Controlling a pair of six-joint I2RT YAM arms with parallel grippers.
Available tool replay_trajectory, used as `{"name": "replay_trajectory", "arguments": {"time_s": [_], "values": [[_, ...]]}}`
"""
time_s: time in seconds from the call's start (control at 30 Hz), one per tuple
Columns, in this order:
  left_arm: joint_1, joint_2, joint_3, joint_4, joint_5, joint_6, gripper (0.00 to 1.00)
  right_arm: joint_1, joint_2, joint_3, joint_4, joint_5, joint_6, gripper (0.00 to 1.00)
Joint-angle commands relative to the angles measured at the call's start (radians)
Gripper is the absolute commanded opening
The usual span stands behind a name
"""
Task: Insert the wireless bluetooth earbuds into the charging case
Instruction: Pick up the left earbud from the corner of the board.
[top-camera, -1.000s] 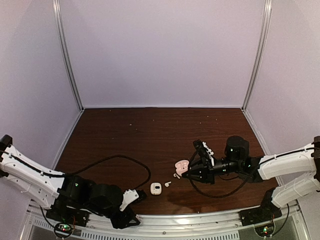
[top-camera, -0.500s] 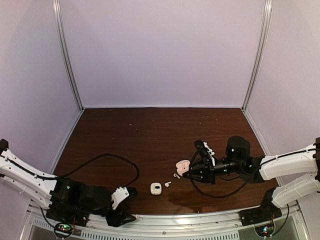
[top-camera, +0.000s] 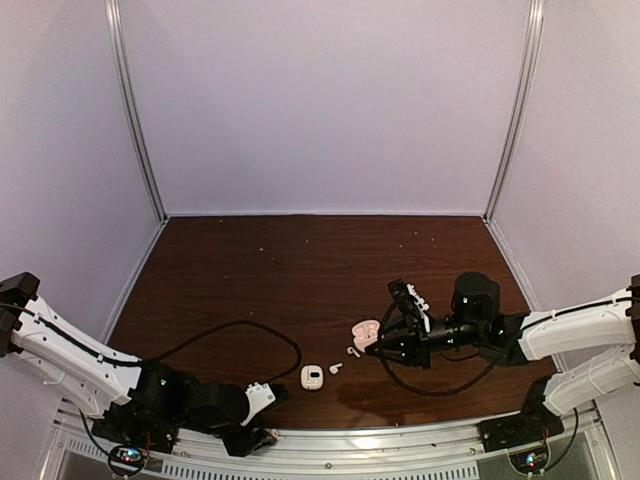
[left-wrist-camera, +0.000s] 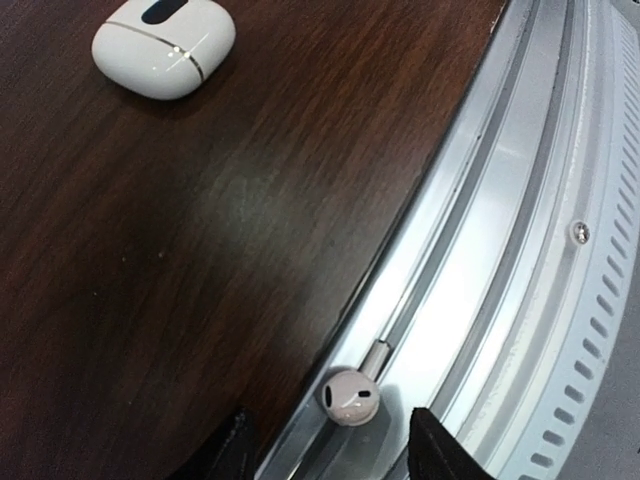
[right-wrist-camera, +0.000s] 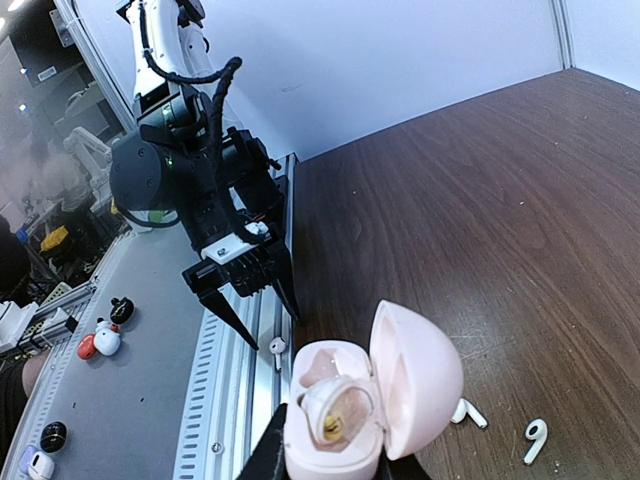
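The white charging case (top-camera: 312, 376), closed, lies near the table's front edge; it also shows in the left wrist view (left-wrist-camera: 163, 45). Two white stemmed earbuds lie to its right, one near (top-camera: 335, 368) and one farther (top-camera: 352, 351); both show in the right wrist view (right-wrist-camera: 468, 412) (right-wrist-camera: 537, 433). My left gripper (top-camera: 268, 415) is open over the front metal rail, its fingertips either side of a small pale earbud (left-wrist-camera: 350, 397) lying there. My right gripper (top-camera: 376, 339) is shut on an open pink clamshell case (right-wrist-camera: 415, 370) with one bud seated inside.
The metal rail (left-wrist-camera: 520, 250) runs along the table's front edge. A black cable (top-camera: 230, 325) loops across the table on the left. White walls close off the back and sides.
My left gripper drew back to the left, then came forward and lower over the front rail. The right arm and the pink case have not moved.
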Motion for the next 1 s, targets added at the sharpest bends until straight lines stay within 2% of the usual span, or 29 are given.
{"name": "replay_trajectory", "arguments": {"time_s": [0.0, 0.73, 0.97], "values": [[-0.004, 0.016, 0.038, 0.023, -0.018, 0.02, 0.51, -0.004, -0.014, -0.006, 0.007, 0.007, -0.008, 0.0], [-0.054, 0.152, 0.094, 0.011, 0.003, 0.042, 0.35, -0.004, -0.015, -0.006, -0.003, 0.01, -0.01, 0.0], [-0.057, 0.149, 0.094, -0.002, -0.002, 0.033, 0.29, -0.004, -0.011, -0.004, -0.005, 0.011, -0.01, 0.0]]}}
